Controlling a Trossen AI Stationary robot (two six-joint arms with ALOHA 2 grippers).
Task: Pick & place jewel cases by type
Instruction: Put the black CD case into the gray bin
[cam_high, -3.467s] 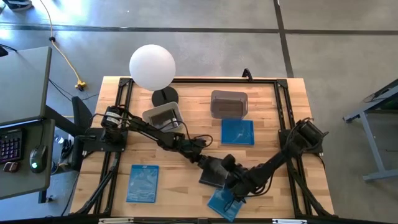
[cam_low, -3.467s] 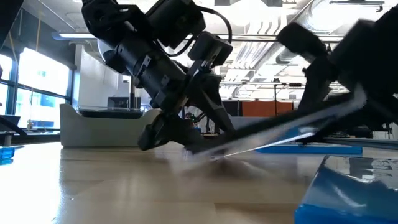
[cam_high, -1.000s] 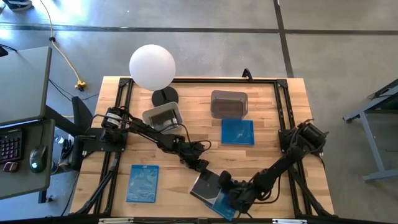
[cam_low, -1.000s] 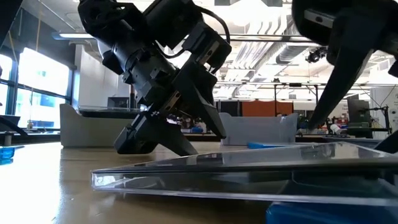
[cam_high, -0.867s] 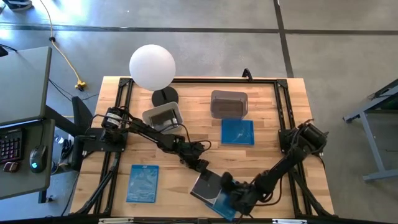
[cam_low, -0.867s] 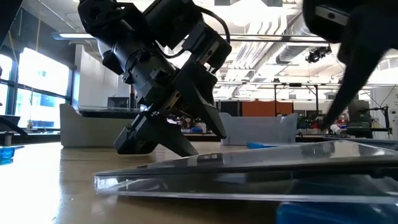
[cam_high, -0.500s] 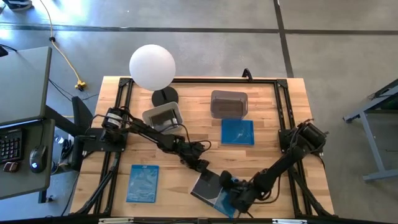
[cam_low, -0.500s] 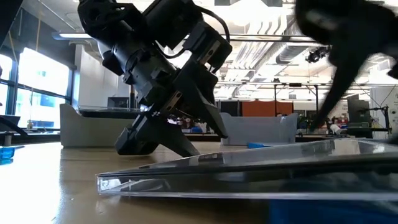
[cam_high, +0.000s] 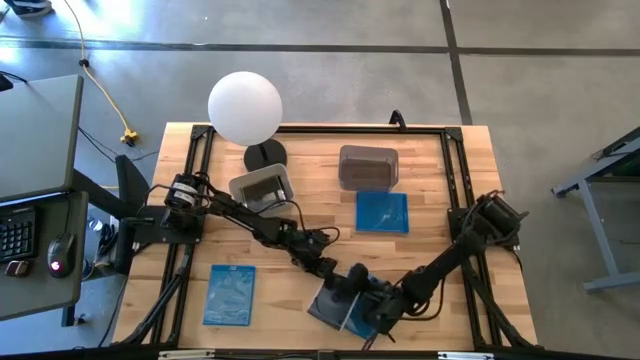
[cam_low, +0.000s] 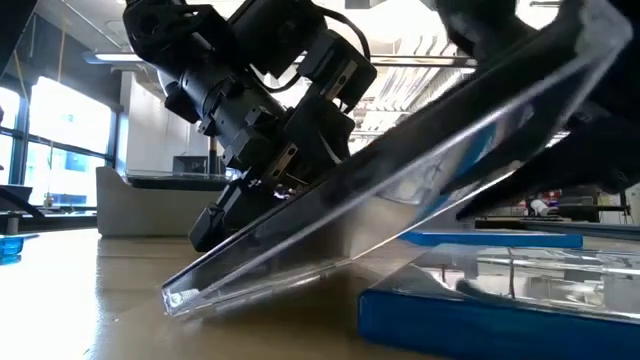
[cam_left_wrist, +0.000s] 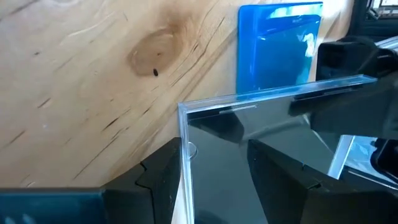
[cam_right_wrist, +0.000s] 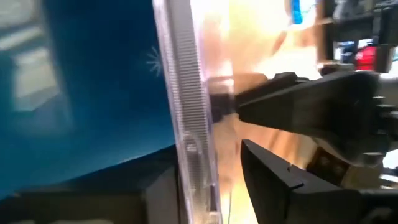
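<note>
While right end effector (cam_high: 362, 303) grips tilted clear case (cam_low: 380, 190), left end effector (cam_high: 322, 268) gapes at its low edge

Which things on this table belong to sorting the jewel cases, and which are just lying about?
Part of the job:
- clear case, tilted up between both end effectors
- blue case beneath it
- blue case near the front left
- blue case by the dark tub
- grey tubs and

Just lying about:
- white globe lamp
- keyboard and mouse on the side desk
</note>
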